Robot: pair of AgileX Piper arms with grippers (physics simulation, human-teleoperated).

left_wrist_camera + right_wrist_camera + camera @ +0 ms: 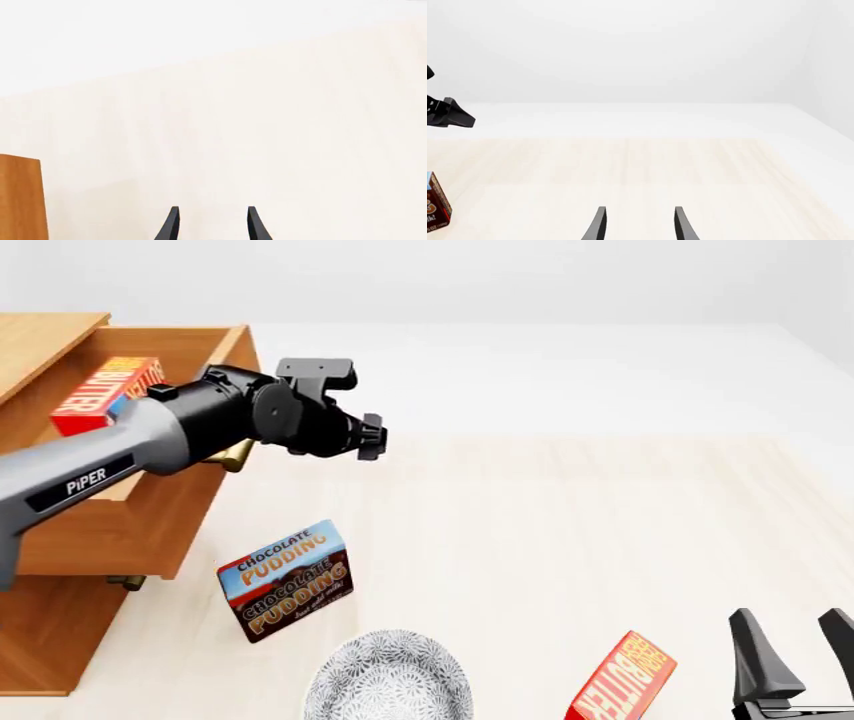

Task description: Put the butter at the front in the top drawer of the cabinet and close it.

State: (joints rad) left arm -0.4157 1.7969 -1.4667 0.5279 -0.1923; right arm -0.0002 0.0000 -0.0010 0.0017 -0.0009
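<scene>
Left claw [370,437] hovers spread and empty just right of the open top drawer [160,510], where a butter [110,395] box lies. Right claw [790,652] waits spread, near right. Drawer looks rigid; push its face squarely.

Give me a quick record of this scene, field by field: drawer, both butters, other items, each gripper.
top drawer: pulled open on the cabinet
butter in drawer: red box lying inside the open drawer
second butter: on the table, near the right gripper
pudding box: upright in front of the cabinet
patterned plate: near table edge, nothing visible on it
left gripper: open, holding nothing, just right of the drawer
right gripper: open, holding nothing, low at right
</scene>
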